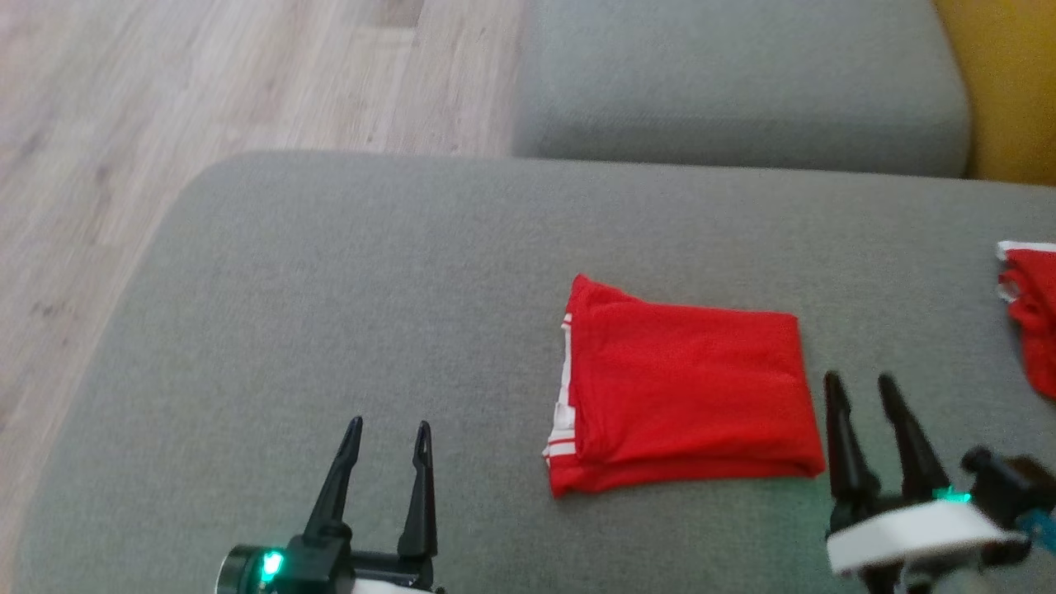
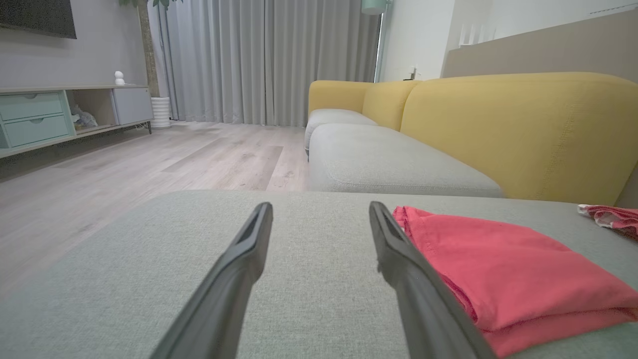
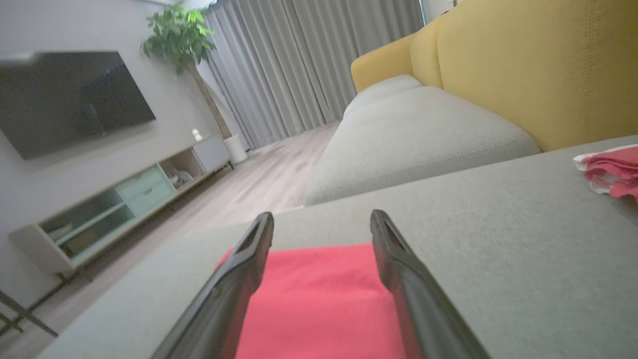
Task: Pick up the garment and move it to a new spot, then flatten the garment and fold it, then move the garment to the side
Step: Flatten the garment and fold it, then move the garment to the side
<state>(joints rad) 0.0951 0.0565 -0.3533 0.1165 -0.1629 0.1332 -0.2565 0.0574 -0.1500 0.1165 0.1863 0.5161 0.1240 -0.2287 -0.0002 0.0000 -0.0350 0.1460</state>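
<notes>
The garment (image 1: 685, 392) is a red cloth with white stripes, folded into a neat rectangle on the grey cushion (image 1: 330, 289). In the left wrist view the garment (image 2: 508, 279) lies just right of my fingers; in the right wrist view the garment (image 3: 319, 304) lies beneath and between them. My left gripper (image 1: 388, 431) stands open well to the garment's left, empty, and shows as the left gripper (image 2: 319, 207) over bare cushion. Open and holding nothing, my right gripper (image 1: 858, 381) hovers off the garment's right edge, seen from its wrist as the right gripper (image 3: 319, 217).
Another red and white cloth (image 1: 1031, 305) lies at the cushion's far right edge. A second grey seat (image 1: 742, 82) with a yellow backrest (image 2: 523, 129) stands behind. Wooden floor (image 1: 124, 124) lies past the cushion's left edge, with a TV cabinet (image 2: 50, 114) across the room.
</notes>
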